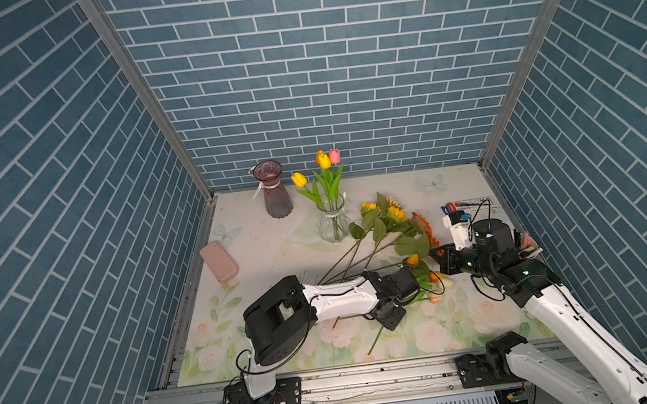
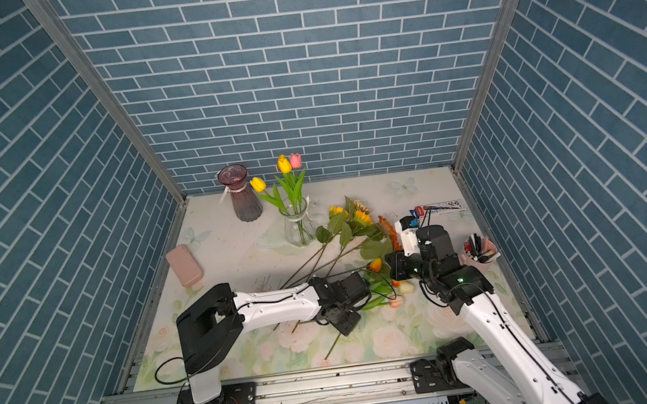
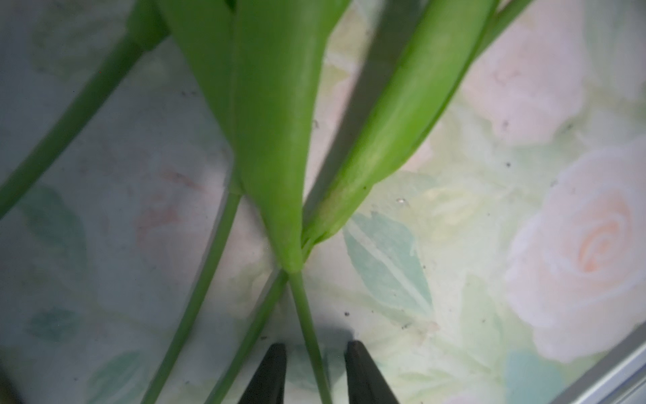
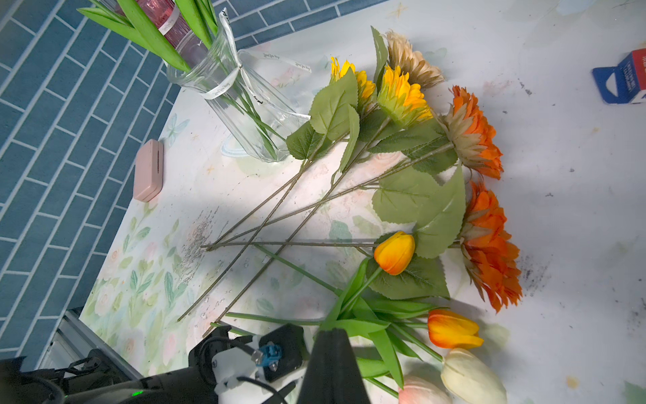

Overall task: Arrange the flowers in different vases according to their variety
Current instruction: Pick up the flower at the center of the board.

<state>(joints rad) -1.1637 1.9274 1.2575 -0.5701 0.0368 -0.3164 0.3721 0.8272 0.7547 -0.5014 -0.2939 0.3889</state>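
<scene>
The left gripper [image 3: 315, 348] straddled a loose tulip's thin green stem [image 3: 303, 300] lying on the near rose-printed mat [image 3: 489, 252], jaws narrowly parted, probably to pinch it for the clear flared glass vase [image 1: 332, 223] farther back, where tulips [image 1: 324, 161] stood; the right gripper [image 4: 332, 337] hovered right, pressed together.

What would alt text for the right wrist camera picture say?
Loose sunflowers and tulips lie crossed on a floral mat, beside a clear vase holding leafy green stems. A pink case lies by the blue brick wall.
</scene>
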